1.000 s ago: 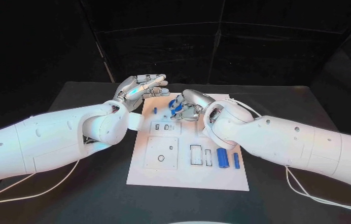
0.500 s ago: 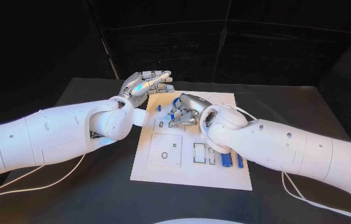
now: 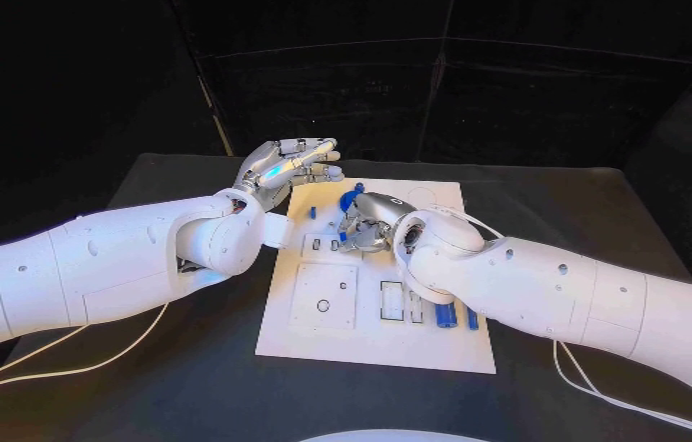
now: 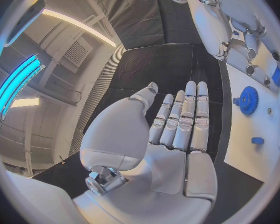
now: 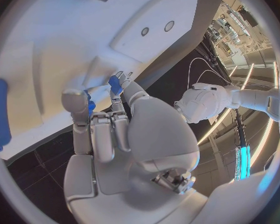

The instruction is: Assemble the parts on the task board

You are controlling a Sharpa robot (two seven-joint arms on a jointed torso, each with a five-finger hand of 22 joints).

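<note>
The white task board (image 3: 378, 342) lies mid-table; no writing on it can be read. The right hand (image 3: 372, 224) hovers over its far part, fingers curled round a small blue part (image 5: 115, 84). The left hand (image 3: 283, 169) is held flat and empty beside the far left corner, fingers straight. Two blue cylinders (image 3: 444, 314) lie near right; a blue gear (image 4: 247, 100) sits at the far end.

Both arms are showing smooth, glossy white shells, bulging at the rounded joints and dotted with small dark screw holes. Each is ending in a silver metal hand, left hand (image 3: 286, 170) and right hand (image 3: 369, 220). Thin white cables are trailing from under both arms.
</note>
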